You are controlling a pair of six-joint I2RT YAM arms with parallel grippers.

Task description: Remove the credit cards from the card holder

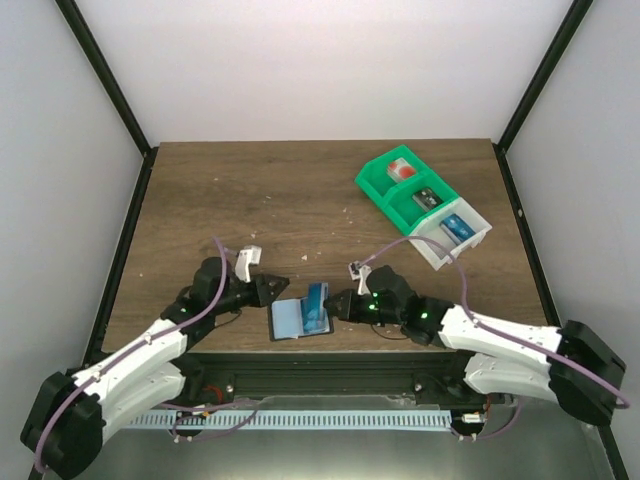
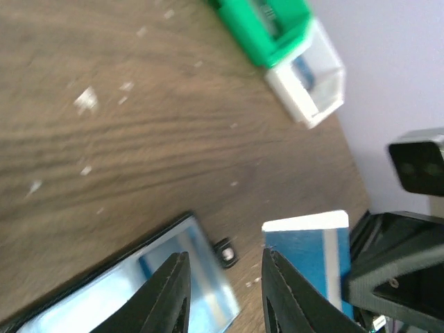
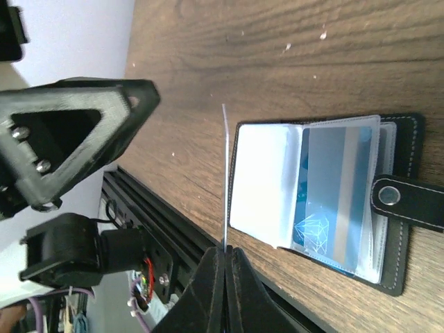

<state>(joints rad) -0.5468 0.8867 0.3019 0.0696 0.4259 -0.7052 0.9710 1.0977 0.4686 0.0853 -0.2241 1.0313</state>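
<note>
Hold the right gripper pressed shut on the bright blue credit card, pinched by its lower edge and standing upright in the air above the open card holder, lying flat near the front edge of the table. It is already out and clear of the sleeves, free to turn without dragging the holder along. Bring the left gripper in to take the card from the right: jaws partly spread, nothing between, hovering well above the table just beside the card. Set the card flat on bare wood well apart from the holder, away from the green-and-white bin. Then return for the second blue card, tucked in the clear sleeve beside the black tab; expect a snug, sideways pull.
</note>
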